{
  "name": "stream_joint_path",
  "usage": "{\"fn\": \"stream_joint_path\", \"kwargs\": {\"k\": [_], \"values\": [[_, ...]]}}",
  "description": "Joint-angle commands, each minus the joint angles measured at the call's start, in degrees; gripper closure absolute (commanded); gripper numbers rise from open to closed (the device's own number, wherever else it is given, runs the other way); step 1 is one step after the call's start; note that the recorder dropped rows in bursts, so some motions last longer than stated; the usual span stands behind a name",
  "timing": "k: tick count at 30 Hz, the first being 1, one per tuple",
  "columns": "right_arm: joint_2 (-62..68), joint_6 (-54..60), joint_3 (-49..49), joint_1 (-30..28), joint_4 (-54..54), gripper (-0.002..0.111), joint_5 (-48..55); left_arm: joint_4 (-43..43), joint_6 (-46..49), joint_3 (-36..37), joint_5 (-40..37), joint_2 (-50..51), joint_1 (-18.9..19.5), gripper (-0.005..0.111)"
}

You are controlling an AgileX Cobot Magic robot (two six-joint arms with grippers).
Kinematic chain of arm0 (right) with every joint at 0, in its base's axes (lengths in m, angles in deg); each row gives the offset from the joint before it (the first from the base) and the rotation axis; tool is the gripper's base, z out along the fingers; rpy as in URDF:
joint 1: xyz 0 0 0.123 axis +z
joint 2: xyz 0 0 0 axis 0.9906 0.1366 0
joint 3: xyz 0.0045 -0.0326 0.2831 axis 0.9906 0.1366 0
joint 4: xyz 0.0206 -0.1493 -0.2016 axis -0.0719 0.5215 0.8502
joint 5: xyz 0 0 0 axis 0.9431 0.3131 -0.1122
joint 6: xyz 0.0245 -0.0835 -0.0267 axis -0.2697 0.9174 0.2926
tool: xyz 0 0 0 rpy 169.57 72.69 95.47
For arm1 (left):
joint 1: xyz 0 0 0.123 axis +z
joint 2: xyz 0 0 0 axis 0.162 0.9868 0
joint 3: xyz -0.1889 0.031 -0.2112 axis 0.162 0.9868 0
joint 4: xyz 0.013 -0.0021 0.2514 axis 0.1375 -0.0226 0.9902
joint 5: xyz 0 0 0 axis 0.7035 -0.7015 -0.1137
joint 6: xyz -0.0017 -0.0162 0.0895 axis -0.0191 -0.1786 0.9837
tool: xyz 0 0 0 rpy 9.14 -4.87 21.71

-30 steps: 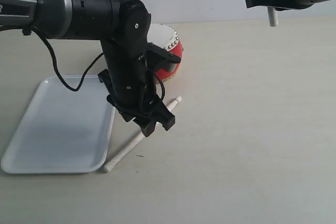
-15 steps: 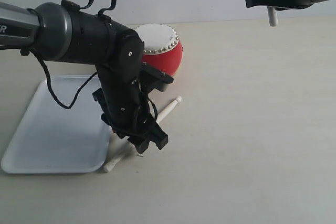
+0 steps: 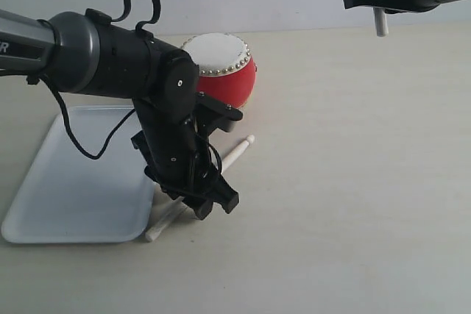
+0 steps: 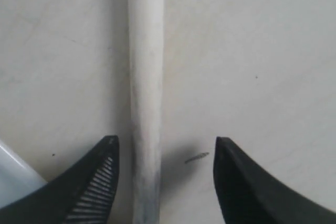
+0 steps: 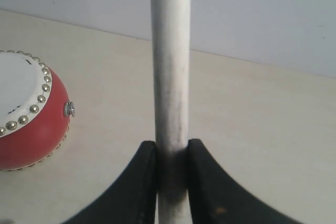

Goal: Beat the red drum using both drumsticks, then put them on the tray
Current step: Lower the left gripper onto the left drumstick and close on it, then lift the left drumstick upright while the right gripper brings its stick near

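Drumstick on table [image 4: 146, 51]: straddled by wide left gripper [image 4: 165, 141], lowered since before.
Right gripper [image 5: 171, 145]: unmoved, clamped second drumstick [image 5: 170, 51].

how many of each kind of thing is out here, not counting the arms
drumsticks: 2
red drum: 1
tray: 1
total: 4

Count as I read it off the feeds: red drum [image 3: 224, 71], one. Drumsticks, two: first drumstick [image 4: 145, 77], second drumstick [image 5: 170, 51]. Tray [image 3: 73, 182], one. Claws, two: left claw [image 4: 165, 142], right claw [image 5: 172, 153]. Desk [image 3: 353, 182], one.
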Motion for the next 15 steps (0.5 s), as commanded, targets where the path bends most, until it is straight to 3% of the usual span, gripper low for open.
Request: {"fn": "stream_joint_path", "kwargs": {"k": [1,15], "values": [[-0.1,0.0,-0.1,-0.2,-0.2,0.108,-1.1,-0.3,-0.4,0.2,0.2,-0.1,-0.1,0.053],[-0.1,0.0,-0.1,-0.2,-0.2,0.108,-1.7,-0.2,-0.3,1.6,0.2,-0.1,-0.1,0.053]]}}
